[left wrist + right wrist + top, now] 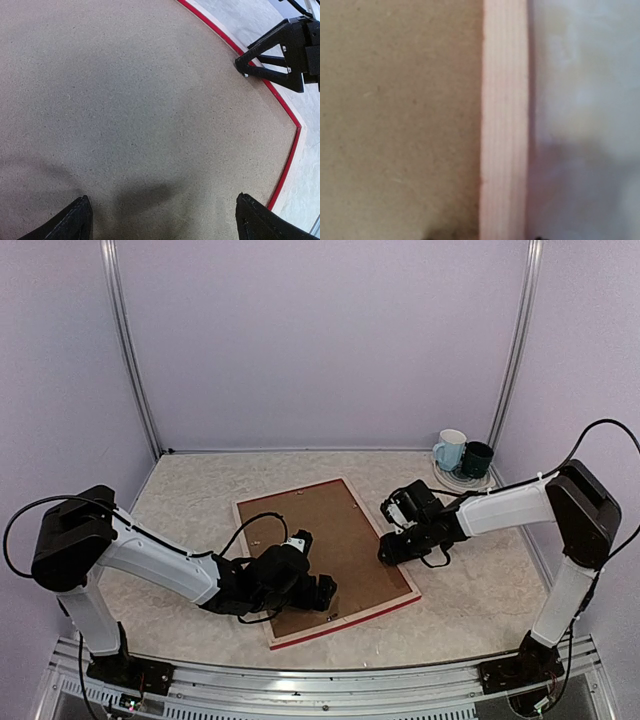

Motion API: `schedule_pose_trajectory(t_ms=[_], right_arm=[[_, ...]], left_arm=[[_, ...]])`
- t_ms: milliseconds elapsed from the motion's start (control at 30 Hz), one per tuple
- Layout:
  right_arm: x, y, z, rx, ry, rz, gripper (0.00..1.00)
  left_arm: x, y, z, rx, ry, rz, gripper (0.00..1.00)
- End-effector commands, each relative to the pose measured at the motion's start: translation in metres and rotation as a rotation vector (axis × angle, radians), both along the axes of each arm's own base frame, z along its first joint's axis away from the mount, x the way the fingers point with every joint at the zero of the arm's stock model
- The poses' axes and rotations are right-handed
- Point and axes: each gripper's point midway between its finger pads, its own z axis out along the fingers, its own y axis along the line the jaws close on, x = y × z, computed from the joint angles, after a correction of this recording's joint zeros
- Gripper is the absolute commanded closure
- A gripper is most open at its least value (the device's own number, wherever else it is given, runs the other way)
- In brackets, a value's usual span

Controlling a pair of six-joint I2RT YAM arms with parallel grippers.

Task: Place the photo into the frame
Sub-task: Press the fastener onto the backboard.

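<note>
One frame (350,621) lies flat on the pale, marbled counter (470,590), skewed to the counter's edges. Its back faces up: a thin red line and a pale wood strip run round one brown backing board (320,530) that fills the opening. The photo does not show in any view.

There are two arms. The left tool (322,592) hangs over the near part of the backing board, released, its fingertips (75,220) spread wide with bare board (125,100) between them. From the left wrist the red edge of the frame (289,160) curves round the board's near right corner.

The right tool (388,552) is down at the frame's right side. From the left wrist it shows as a black strutted tip (241,66) right at the red edge. The right wrist view is blurred and very close: pale wood rail (504,120) upright in the middle, board (395,120) on one side, counter (585,100) on the other. Whether this tool is clenched or released I cannot tell.

In the far right corner stand two mugs, touching, on one plate (455,480): a pale blue-white mug (450,450) and a dark green mug (477,458), well apart from the frame.
</note>
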Motion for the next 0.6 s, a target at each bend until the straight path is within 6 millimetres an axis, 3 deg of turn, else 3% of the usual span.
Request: schedule_pose_trajectory(t_ms=[0,300,567], right_arm=[[-0.0237,-0.0384,-0.0304,-0.146,0.089,-0.025,0.55],[-0.0225,-0.0406,-0.0222,-0.157,0.07,-0.013,0.58],[-0.0244,-0.0407,-0.0261,-0.15,0.073,0.004,0.67]], left_arm=[[-0.0043,0.0061,-0.0082,0.019,0.012,0.002,0.01],[-0.0045,0.0071,-0.0081,0.017,0.015,0.007,0.01],[-0.0049,0.0064,-0.0086,0.016,0.019,0.005,0.01]])
